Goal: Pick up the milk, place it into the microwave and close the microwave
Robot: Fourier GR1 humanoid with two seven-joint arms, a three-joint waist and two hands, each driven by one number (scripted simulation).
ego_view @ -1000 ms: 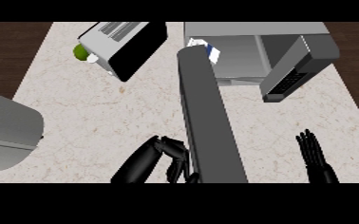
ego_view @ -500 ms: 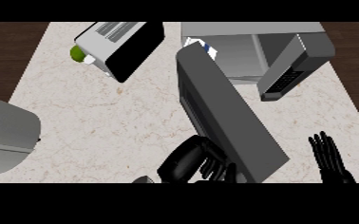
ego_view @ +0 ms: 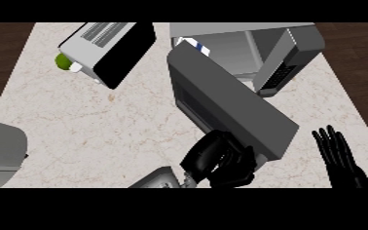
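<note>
The microwave [ego_view: 287, 53] stands at the back right with its cavity showing. Just inside the cavity's left side, the white and blue top of the milk carton [ego_view: 190, 44] peeks out behind the door's hinge edge. The grey microwave door [ego_view: 230, 102] hangs half open, slanting from the hinge down to the right. My left hand [ego_view: 219, 160] lies against the door's free end, on its outer face, with relaxed fingers holding nothing. At the lower right, my right hand [ego_view: 338, 153] rests open with its fingers pointing up, clear of the door.
A toaster oven [ego_view: 108, 48] sits at the back left, with a green fruit [ego_view: 66, 61] at its left corner. A grey rounded object [ego_view: 9, 151] cuts in at the left edge. The counter's edge runs along both sides.
The door has swung rightward toward the microwave. My left hand moved right and up along with its free end. My right hand has shifted a little.
</note>
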